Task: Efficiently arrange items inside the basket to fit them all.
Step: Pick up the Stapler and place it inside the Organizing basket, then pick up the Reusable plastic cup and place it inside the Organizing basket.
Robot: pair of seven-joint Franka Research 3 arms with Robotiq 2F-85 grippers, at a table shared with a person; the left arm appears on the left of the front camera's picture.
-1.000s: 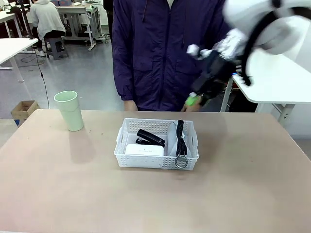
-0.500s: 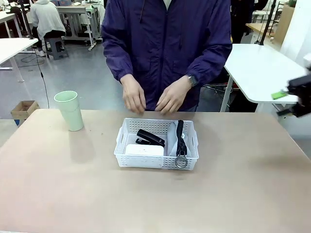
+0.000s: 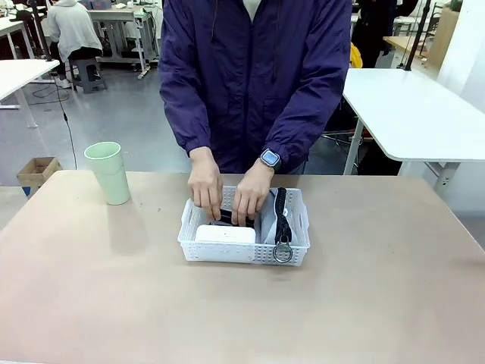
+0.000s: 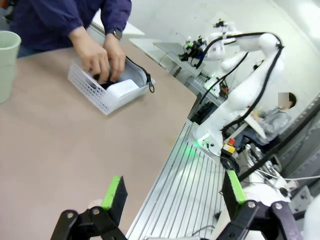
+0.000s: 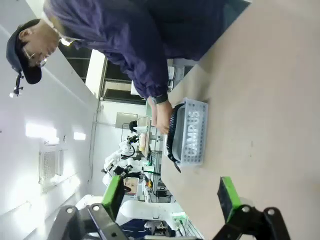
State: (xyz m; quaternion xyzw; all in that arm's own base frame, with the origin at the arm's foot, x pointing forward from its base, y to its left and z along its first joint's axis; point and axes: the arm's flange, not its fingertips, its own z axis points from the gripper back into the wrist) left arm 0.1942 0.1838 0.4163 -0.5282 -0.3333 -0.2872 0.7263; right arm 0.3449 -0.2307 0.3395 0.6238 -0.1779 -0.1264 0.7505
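Both person's hands point(image 3: 206, 189) grip black stapler point(image 3: 226, 219) at 12 in shallow white perforated plastic basket point(image 3: 227, 254); pale green cup point(image 3: 108, 173) stands outside, 10 o'clock. Pack stapler tight vs white rounded box point(image 3: 225, 233), freeing cup room. Left gripper point(image 4: 173, 187) & right gripper point(image 5: 171, 192) wide, empty.

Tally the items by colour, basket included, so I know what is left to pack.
White: 2, the basket and the rounded box
Grey: 1, the pouch with the black strap
Black: 1, the stapler, mostly covered
Pale green: 1, the cup, outside the basket
Total: 5
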